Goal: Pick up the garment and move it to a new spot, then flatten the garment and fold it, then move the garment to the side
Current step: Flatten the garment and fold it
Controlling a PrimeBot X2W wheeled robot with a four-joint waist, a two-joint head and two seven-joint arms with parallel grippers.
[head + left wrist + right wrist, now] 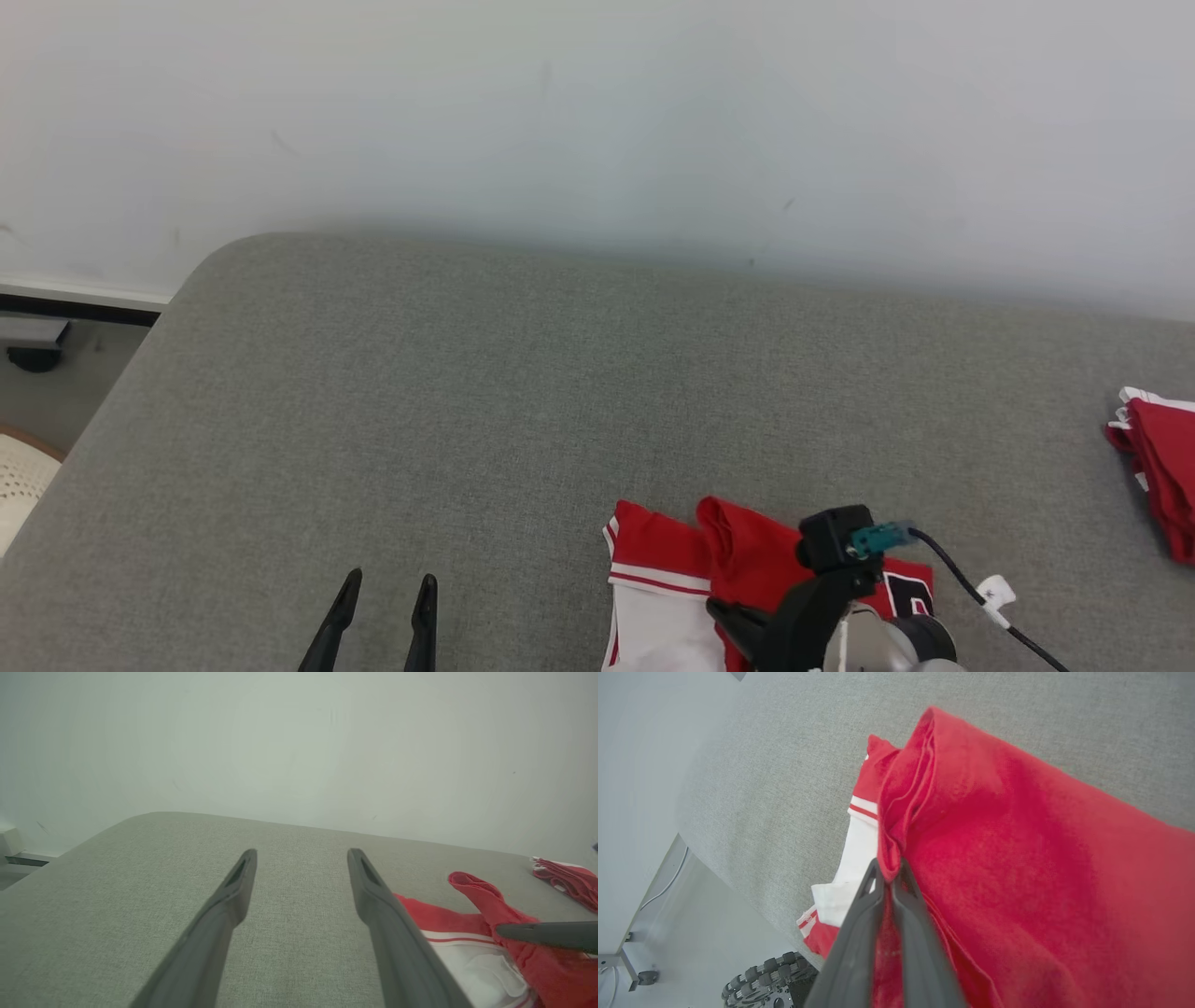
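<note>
Your right gripper (888, 870) is clenched on a bunched red fold of the garment (1017, 858), its two dark fingers pressed together with the cloth pinched between the tips. The garment, red with white panels and red-and-white striped trim, lies on the grey fabric-topped desk (467, 420) at the near edge, right of centre in the head view. One red flap stands up beside the right gripper, and the white part spreads flat to its left.

Your left gripper (390, 583) is released, fingers spread wide and holding nothing, over bare grey fabric well to the left of the garment.

You have broad open desk to the left of the garment and beyond it, all the way to the pale wall (597, 121) along the far edge. The desk's far-left corner is rounded, and past its left edge the floor (56, 392) drops away. A second red and white bundle (1158, 467) sits at the right border of the head view, well apart from the garment, with clear grey fabric between them. In the right wrist view, the left desk edge runs beyond the garment's white hem, with a studded wheel (761, 975) below it.
</note>
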